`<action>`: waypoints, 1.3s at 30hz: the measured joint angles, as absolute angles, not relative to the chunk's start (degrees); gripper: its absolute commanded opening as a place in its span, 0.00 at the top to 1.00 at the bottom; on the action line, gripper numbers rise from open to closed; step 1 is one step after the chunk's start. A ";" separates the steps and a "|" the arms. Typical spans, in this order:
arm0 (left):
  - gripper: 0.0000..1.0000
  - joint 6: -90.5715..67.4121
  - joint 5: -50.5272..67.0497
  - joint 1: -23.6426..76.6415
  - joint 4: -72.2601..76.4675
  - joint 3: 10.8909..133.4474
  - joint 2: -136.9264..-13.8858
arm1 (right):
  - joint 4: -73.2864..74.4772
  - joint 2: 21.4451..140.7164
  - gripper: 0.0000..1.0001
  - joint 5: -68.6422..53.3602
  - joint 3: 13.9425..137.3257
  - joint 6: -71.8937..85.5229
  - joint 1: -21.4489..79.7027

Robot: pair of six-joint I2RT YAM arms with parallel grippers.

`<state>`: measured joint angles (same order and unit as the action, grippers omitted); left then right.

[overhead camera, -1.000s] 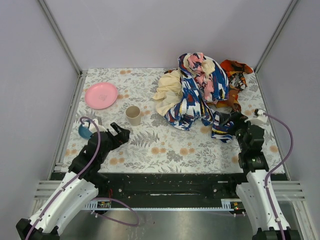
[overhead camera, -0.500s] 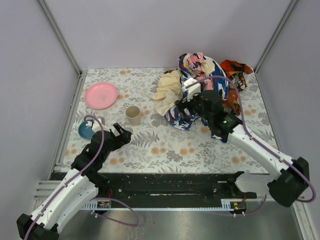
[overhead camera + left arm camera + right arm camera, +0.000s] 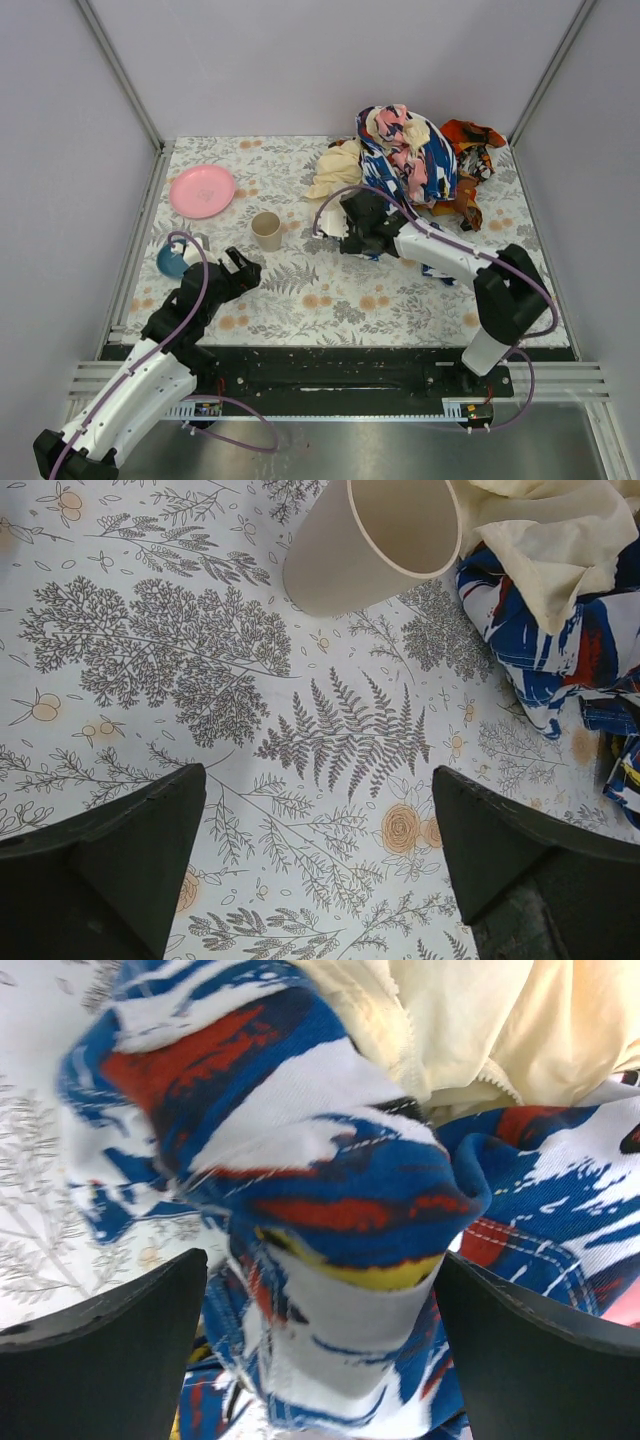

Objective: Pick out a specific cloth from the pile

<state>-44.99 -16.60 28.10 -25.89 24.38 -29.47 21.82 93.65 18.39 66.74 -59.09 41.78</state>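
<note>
A plain mustard-orange soft cloth (image 3: 466, 207) is seen only as a small unpatterned fold at the right edge of the heap of mixed cloths (image 3: 405, 160). It lies on the table just below the orange-and-black patterned cloth (image 3: 472, 140), and its full outline cannot be made out. The right gripper (image 3: 325, 1355) is held at the heap's near-left edge, well apart from that fold. Its 2 fingers are spread wide, with a bulge of blue-white-red patterned cloth (image 3: 340, 1190) between them and the pale cream cloth (image 3: 480, 1020) just beyond; whether the fabric is touched cannot be told. The left gripper (image 3: 320, 870) is held over the floral-printed table cover (image 3: 150, 660), fingers likewise spread with nothing between them, and the round tan plastic cup (image 3: 340, 550) lies ahead. Compared with 0.5 s earlier, the right arm has been shifted from over the heap's middle to its near-left edge; 1 s earlier it was folded back at the right side. The left arm is found almost unchanged.
</note>
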 measured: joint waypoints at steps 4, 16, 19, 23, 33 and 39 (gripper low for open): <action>0.01 -44.99 -16.99 28.10 -26.44 24.38 -29.76 | 22.70 100.99 0.01 20.58 72.73 -61.28 39.79; 0.01 -45.04 -19.86 28.05 -27.55 24.38 -29.74 | 28.84 122.87 0.62 23.90 89.69 -62.46 33.71; 0.01 -45.06 -20.45 28.05 -27.75 24.38 -29.74 | 35.07 128.95 0.87 24.49 98.52 -60.62 33.12; 0.01 -45.04 -20.99 28.05 -27.75 24.38 -29.80 | 37.82 130.69 1.00 25.63 101.80 -59.13 33.04; 0.01 -45.08 -21.23 28.05 -27.73 24.40 -30.48 | 30.17 119.90 1.00 22.74 90.13 -56.71 32.71; 0.01 -45.08 -21.17 28.05 -27.73 24.40 -30.50 | 22.83 106.04 1.00 23.07 86.00 -48.27 32.51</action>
<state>-45.08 -21.17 28.05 -27.73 24.40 -30.50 22.83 106.04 23.07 86.00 -48.27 32.51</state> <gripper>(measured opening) 0.988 0.417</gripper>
